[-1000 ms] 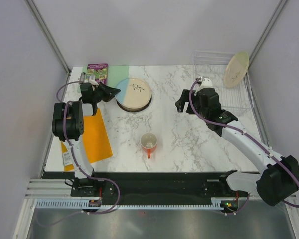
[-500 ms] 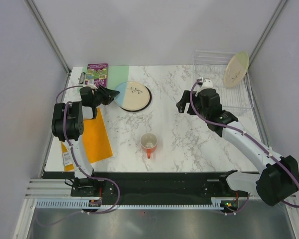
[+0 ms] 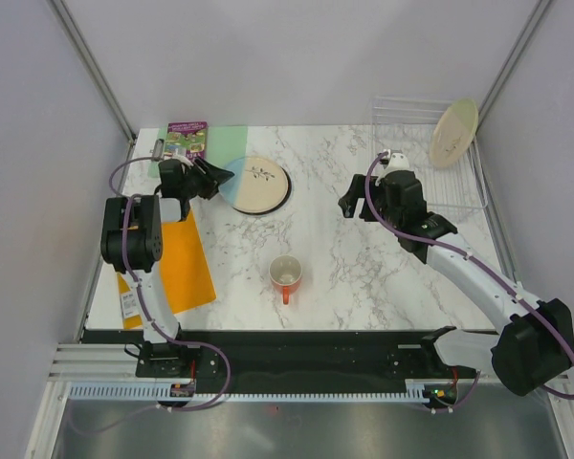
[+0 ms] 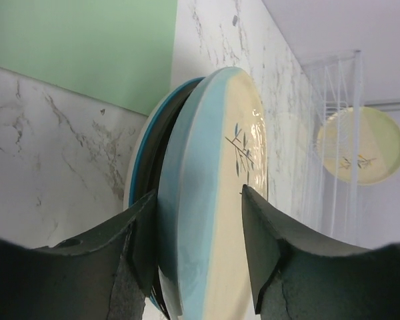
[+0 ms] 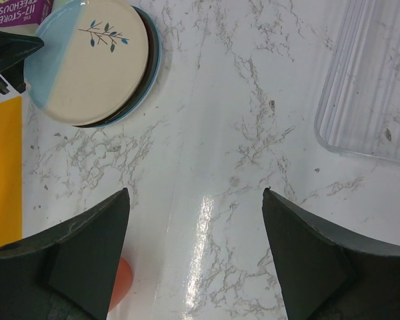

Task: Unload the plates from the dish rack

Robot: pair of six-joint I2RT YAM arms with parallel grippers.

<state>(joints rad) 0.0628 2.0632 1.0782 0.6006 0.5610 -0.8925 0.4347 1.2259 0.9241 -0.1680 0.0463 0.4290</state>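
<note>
A second ago I held the sprig plate (image 4: 217, 193) raised over the stack (image 3: 255, 185). Now it lies flat on top, its rim between my left fingers (image 4: 137, 250). One finger sits over the plate's face and the other outside the rim. They have let go.

My right fingers (image 5: 87, 250) are spread wide and empty, and have hardly shifted above the bare worktop (image 5: 213, 200).

The dish rack (image 3: 409, 109) stands beyond and to the right of them, at the worktop's far right corner. The pale yellow plate (image 3: 453, 134) leans in it.

A green mat (image 4: 80, 47) lies just past my left fingertips, beside the stack. A mug (image 3: 286, 275) stands between both pairs of fingers, well apart from each. Open marble runs from my right fingers across to the stack.
</note>
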